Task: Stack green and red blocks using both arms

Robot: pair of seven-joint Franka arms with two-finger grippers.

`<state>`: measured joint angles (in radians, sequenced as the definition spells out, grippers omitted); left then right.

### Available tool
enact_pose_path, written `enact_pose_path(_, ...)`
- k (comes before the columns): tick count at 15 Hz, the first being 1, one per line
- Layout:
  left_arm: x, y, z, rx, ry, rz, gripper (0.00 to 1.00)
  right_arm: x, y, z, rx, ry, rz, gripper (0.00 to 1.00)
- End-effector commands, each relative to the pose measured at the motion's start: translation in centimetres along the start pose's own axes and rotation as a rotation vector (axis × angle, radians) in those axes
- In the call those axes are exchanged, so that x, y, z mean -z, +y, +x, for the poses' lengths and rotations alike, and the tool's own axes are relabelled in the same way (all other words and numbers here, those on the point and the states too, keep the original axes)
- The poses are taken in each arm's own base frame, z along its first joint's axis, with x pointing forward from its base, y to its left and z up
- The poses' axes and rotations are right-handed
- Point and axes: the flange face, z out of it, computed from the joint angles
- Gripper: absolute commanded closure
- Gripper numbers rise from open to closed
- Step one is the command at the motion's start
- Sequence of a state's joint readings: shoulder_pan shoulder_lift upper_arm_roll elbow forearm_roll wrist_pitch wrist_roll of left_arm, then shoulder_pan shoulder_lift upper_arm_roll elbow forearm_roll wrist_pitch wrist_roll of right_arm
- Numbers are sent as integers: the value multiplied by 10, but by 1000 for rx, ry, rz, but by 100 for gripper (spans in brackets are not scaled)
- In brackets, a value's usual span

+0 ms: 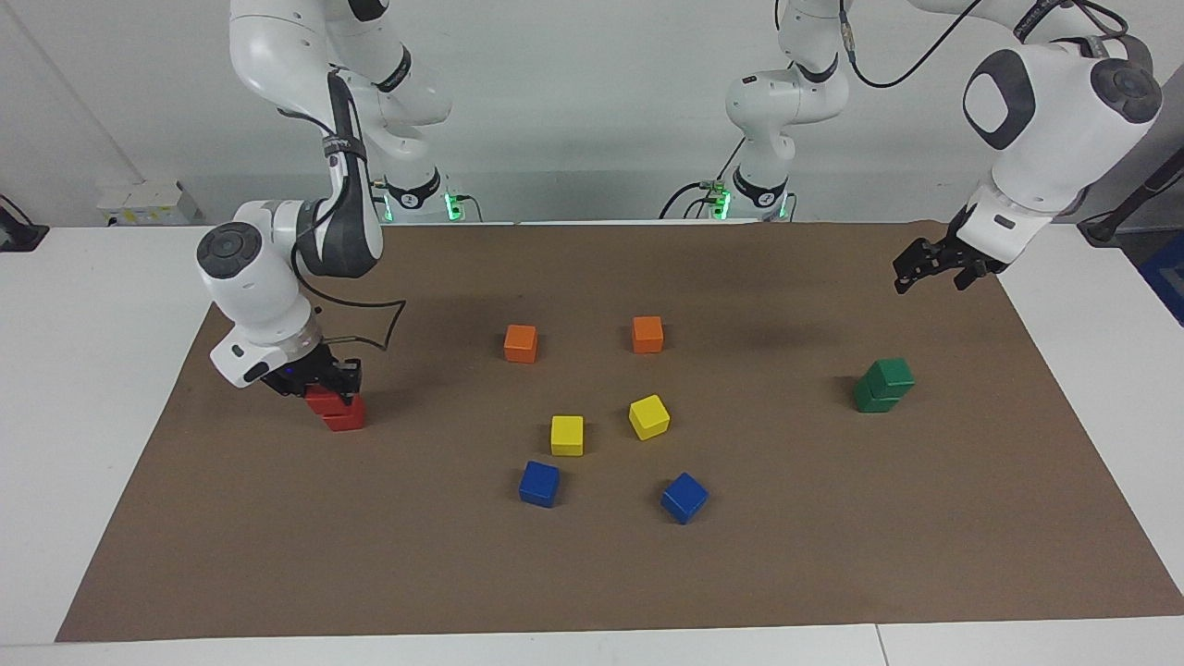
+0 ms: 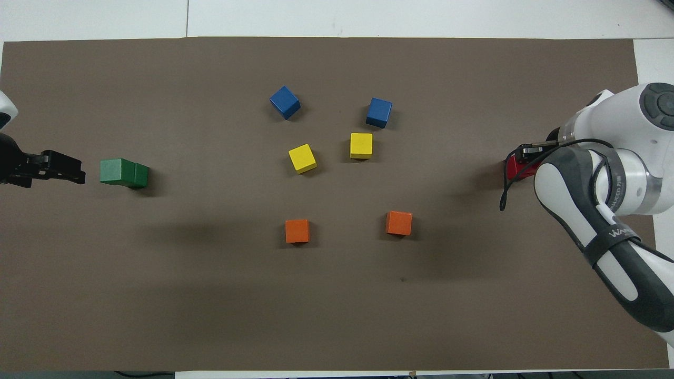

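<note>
Two green blocks stand stacked (image 1: 883, 386) (image 2: 124, 173) toward the left arm's end of the brown mat, the upper one slightly offset. My left gripper (image 1: 932, 275) (image 2: 58, 169) hangs open and empty in the air over the mat near that stack, clear of it. Toward the right arm's end, my right gripper (image 1: 319, 384) is shut on the upper red block (image 1: 324, 400), which sits on the lower red block (image 1: 345, 419). From overhead only a sliver of red (image 2: 513, 168) shows beside the right arm.
Two orange cubes (image 1: 521, 342) (image 1: 647, 334), two yellow cubes (image 1: 567, 435) (image 1: 649, 416) and two blue cubes (image 1: 539, 483) (image 1: 684, 497) lie in the middle of the mat (image 1: 832, 555). White table (image 1: 92, 370) surrounds the mat.
</note>
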<state>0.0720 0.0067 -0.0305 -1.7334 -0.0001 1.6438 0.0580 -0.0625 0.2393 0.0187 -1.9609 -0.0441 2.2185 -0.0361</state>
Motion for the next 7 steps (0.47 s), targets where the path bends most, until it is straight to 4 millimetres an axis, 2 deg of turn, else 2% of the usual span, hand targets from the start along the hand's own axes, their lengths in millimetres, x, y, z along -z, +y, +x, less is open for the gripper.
enact_pose_path(1, 3, 16, -8, 30, -12, -12, 0, 4, 0, -8, 18, 22, 4, 100)
enact_pose_path(7, 3, 23, -6, 31, -11, -11, 0, -5, -5, -9, 41, 27, 4, 100)
